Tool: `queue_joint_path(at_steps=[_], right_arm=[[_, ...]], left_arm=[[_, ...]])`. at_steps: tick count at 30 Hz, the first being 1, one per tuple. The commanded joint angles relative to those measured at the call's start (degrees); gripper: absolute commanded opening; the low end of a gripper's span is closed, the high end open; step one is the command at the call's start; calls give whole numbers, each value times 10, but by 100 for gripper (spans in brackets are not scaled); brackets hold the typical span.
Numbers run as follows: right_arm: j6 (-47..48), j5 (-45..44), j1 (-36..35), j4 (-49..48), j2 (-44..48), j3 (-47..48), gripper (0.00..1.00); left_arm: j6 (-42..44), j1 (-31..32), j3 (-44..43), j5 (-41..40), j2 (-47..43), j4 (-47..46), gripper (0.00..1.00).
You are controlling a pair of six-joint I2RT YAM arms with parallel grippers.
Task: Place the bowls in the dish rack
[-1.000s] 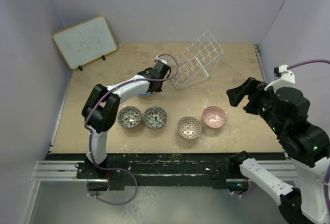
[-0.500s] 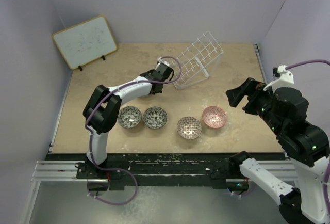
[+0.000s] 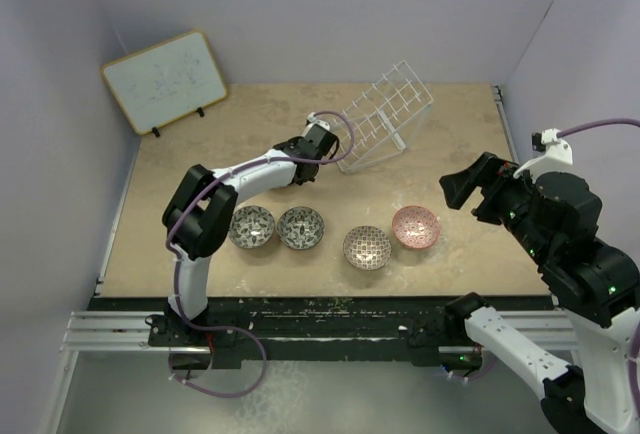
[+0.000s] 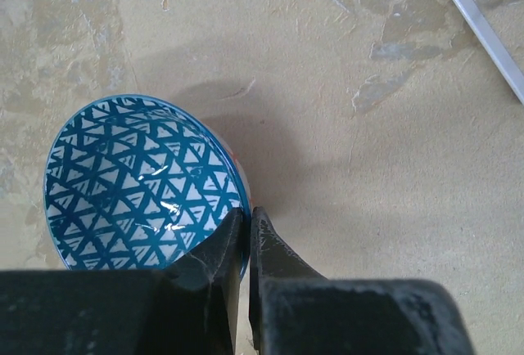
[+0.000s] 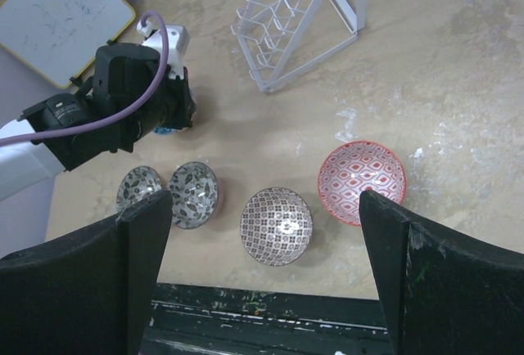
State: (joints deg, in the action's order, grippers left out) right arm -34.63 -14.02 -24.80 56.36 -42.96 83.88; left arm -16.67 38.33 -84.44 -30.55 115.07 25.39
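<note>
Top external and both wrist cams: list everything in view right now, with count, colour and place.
blue bowl: 1, blue triangle pattern, pinched at its rim, mid-table left of the rack
grey-white bowls: 2, side by side, near left
lattice bowl: 1, brownish-grey, near centre
pink bowl: 1, right of the lattice bowl
dish rack: 1, white wire, tilted, far centre, no bowls in it
whiteboard: 1, wood-framed, far left
table: 1, beige
left gripper: shut on the blue bowl's rim
right gripper: open, raised over the near right
</note>
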Motion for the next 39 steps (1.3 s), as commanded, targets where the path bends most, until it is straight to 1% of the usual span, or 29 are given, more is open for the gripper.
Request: queue_joint_path(at_steps=[1,2,4,9,12,16,20,27,32,35,39], right_arm=[[-9,-10,-1,-5,6,3,98],[-9,-10,-1,-5,6,3,98],[-10,-9,-1,-5,8,3,98],[-11,-11,-1,0,9,7,97],[-12,-14,-1,5,9,11,97],[-13,-17,-1,13,8,19,97],[-15,-22,-1,22,8,28,97],[-18,-23,-1,33,11,35,97],[-18,-24,-1,39,7,45,97],[-18,-23,-1,42,5,47,97],[-18,-25,-1,48,4,45,97]], left_arm=[[8,1,3,-13,-2,-5,7],[9,1,4,-14,-1,-5,6],[9,1,6,-14,0,-7,1],[21,1,27,-3,-16,-32,0],[24,1,39,17,-54,-59,0],[5,0,58,68,-122,-116,0],[-40,-5,84,120,-181,-178,0],[-130,-27,126,191,-232,-276,0],[-233,-54,189,252,-266,-390,0],[-288,-65,224,275,-278,-468,0],[-350,-75,264,297,-275,-594,0]])
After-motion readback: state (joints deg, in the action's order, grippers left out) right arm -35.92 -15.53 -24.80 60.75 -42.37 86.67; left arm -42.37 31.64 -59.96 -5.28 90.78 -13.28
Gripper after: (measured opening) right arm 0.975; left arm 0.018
